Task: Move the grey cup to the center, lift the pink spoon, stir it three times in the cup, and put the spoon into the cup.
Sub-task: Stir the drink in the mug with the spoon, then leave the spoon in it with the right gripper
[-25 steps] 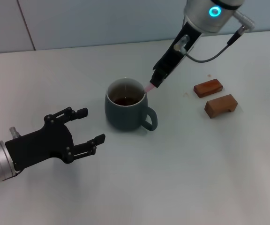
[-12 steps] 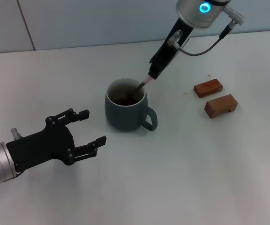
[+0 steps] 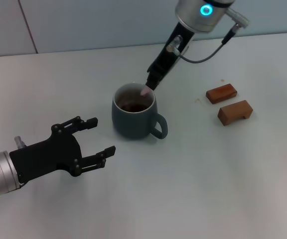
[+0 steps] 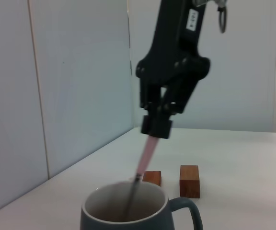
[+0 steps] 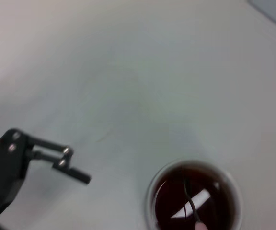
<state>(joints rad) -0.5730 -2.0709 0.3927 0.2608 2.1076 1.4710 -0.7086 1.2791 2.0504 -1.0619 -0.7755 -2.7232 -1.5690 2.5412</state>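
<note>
Change: the right gripper (image 3: 152, 83) has swung leftward over the cup since a second ago, carrying the spoon across the liquid.
Right jaws: pressed onto the handle of the pink spoon (image 4: 146, 156), which slants down with its bowl in the dark liquid.
Grey cup (image 3: 135, 117): mid-table, handle toward the two wooden blocks (image 3: 228, 104).
Left gripper (image 3: 81, 148): jaws spread, holding nothing, hovering just beside the cup on the robot's left.
Table (image 3: 198, 179): white.
</note>
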